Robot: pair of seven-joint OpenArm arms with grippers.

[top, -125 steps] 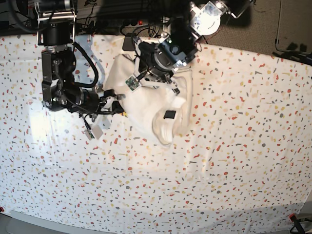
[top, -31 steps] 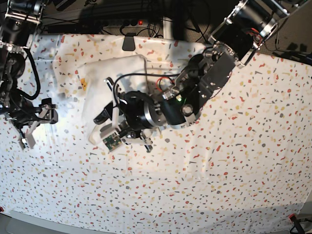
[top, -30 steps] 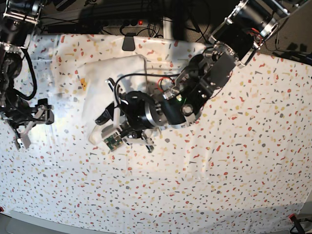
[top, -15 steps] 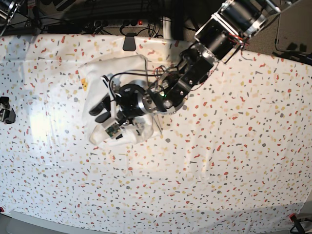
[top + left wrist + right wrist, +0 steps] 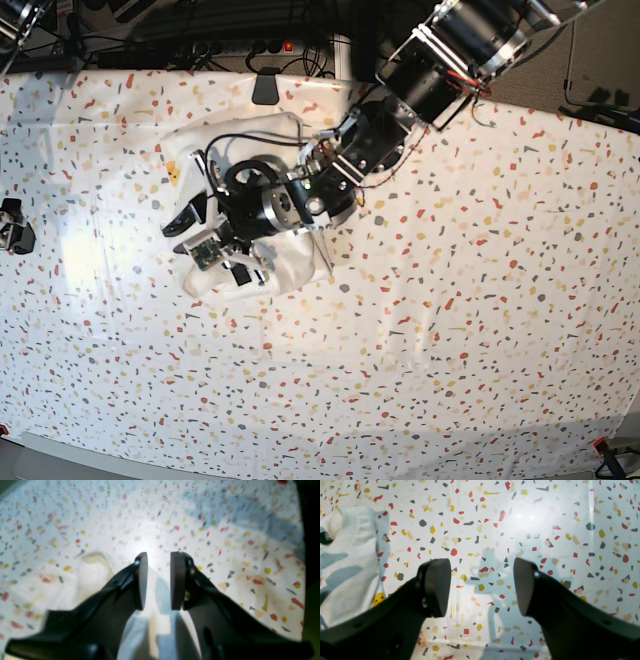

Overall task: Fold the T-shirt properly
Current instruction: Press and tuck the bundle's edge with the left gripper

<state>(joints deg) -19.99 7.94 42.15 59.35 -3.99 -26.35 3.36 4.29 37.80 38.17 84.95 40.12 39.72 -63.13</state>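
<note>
Speckled cloth (image 5: 480, 330) covers the counter from edge to edge. We list one T-shirt (image 5: 275, 140), white, bunched into a compact bundle at the upper left of the base view. We list the left gripper (image 5: 158, 580), high over the bundle, jaws parted by a narrow gap with no cloth between them. We list the right gripper (image 5: 482, 587), jaws wide and empty, over bare cloth with the shirt off to its side, well apart. We judge the left arm far nearer for the coming fold.
</note>
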